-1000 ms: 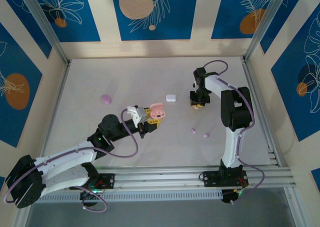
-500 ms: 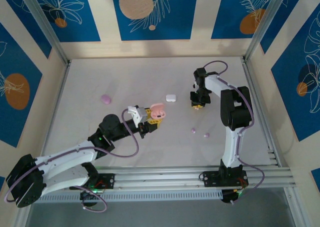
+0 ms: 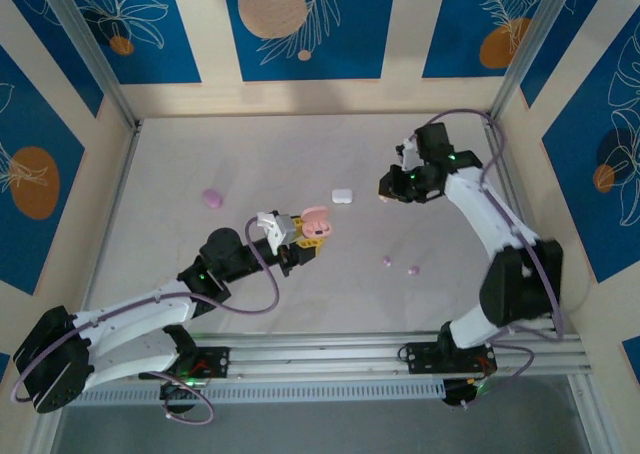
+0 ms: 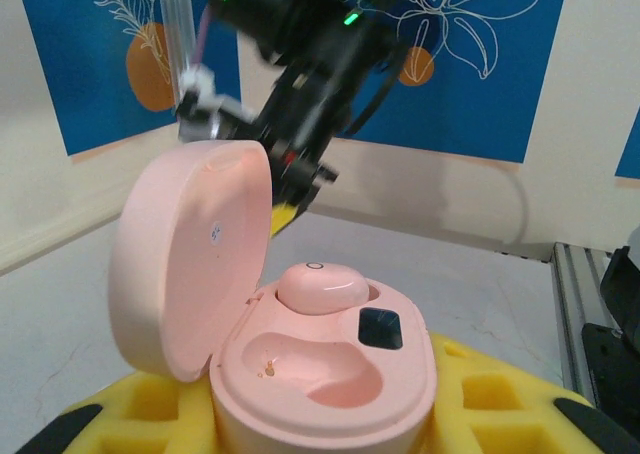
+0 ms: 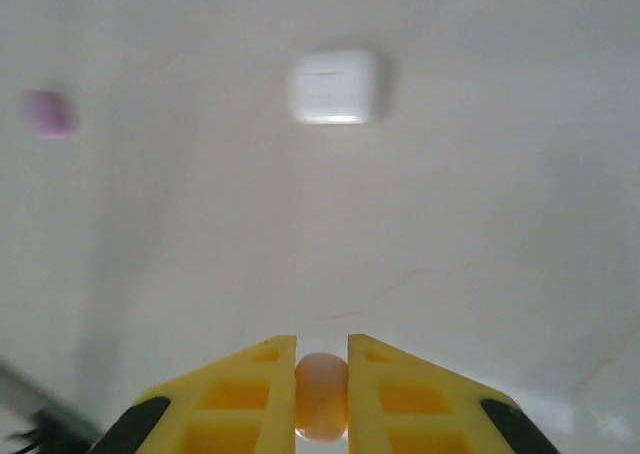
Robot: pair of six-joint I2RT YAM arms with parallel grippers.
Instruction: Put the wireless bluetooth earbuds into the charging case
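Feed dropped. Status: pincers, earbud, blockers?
Left pincer shut on pink charging case, one slot empty. Right pincer shut on pink earbud. White case on table between.

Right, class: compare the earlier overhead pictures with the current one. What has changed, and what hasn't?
The right gripper closed on a pale pink earbud while its arm swung out to the right. The left gripper with the open pink case, the white case and two loose buds stayed put.

A: What lies between the right claw [image 3: 385,187] and the open pink charging case [image 3: 315,218]?
B: The white case [image 3: 342,195], flat on the bench [image 3: 300,149]. Above it, clear air.
A: And the case's front socket [image 4: 312,366]?
B: Open from above; raised lid [image 4: 188,256] walls one side.
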